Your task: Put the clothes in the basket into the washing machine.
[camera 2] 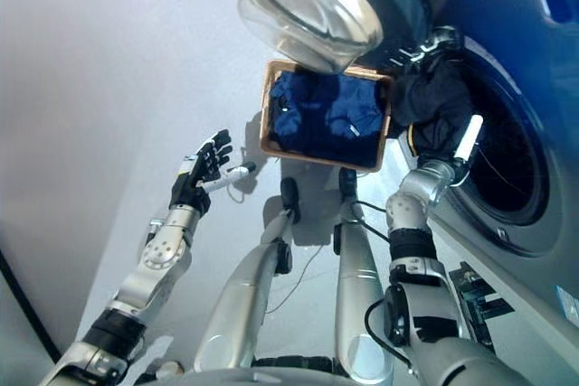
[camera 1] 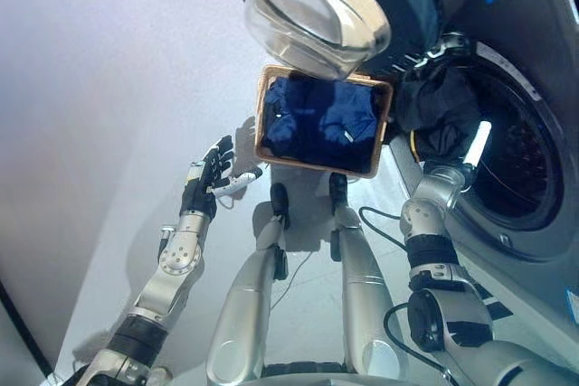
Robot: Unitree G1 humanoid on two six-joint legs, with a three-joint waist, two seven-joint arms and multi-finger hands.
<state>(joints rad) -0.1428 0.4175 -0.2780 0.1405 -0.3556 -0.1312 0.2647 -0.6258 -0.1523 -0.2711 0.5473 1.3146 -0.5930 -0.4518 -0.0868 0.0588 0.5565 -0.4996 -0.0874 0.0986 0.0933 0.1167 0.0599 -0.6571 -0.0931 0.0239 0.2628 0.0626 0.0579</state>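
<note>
A wicker basket (camera 1: 261,115) stands on the floor in front of me, filled with dark blue clothes (camera 1: 321,119). The washing machine (camera 1: 543,70) is at the right, with its round glass door (camera 1: 312,6) swung open above the basket. A dark garment (camera 1: 441,108) hangs bunched over the near rim of the drum opening (camera 1: 520,169). My right hand (camera 1: 460,158) grips that garment at the drum's rim and is partly hidden by it. My left hand (camera 1: 210,180) hovers open to the left of the basket, holding nothing.
Pale grey floor (camera 1: 109,88) spreads to the left of the basket. The open door overhangs the basket's far edge.
</note>
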